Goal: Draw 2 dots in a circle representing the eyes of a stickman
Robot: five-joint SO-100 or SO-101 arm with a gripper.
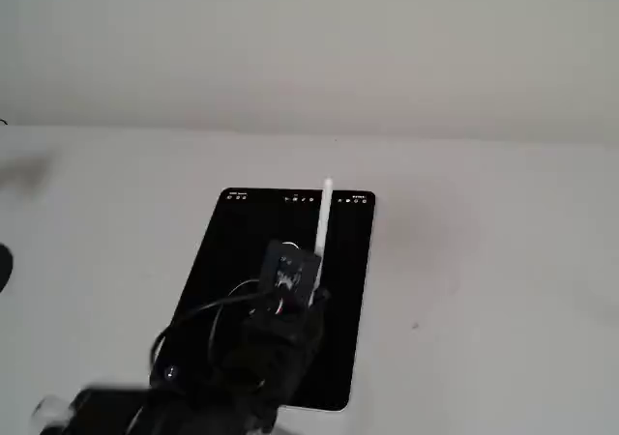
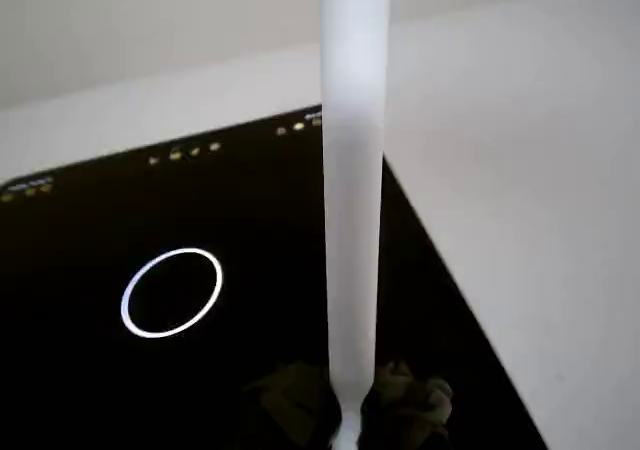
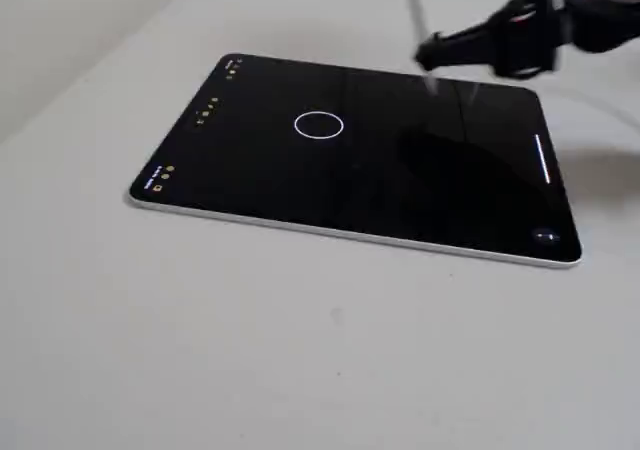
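A black tablet (image 3: 350,170) lies flat on the pale desk (image 3: 250,370), its screen dark apart from small toolbar icons along one edge. On the screen sits the circle (image 3: 319,124), a thin white ring, seen in the wrist view (image 2: 171,292) left of the stylus and nearer the middle of the screen than the icon edge. Its inside is plain black; no dots show in it. The tool (image 2: 350,410) is clamped on a white stylus (image 2: 352,190), which rises straight up the wrist picture. In a fixed view the stylus (image 1: 322,224) points toward the far edge of the tablet. In a fixed view the tool (image 3: 432,52) hangs above the tablet, right of the circle and apart from it.
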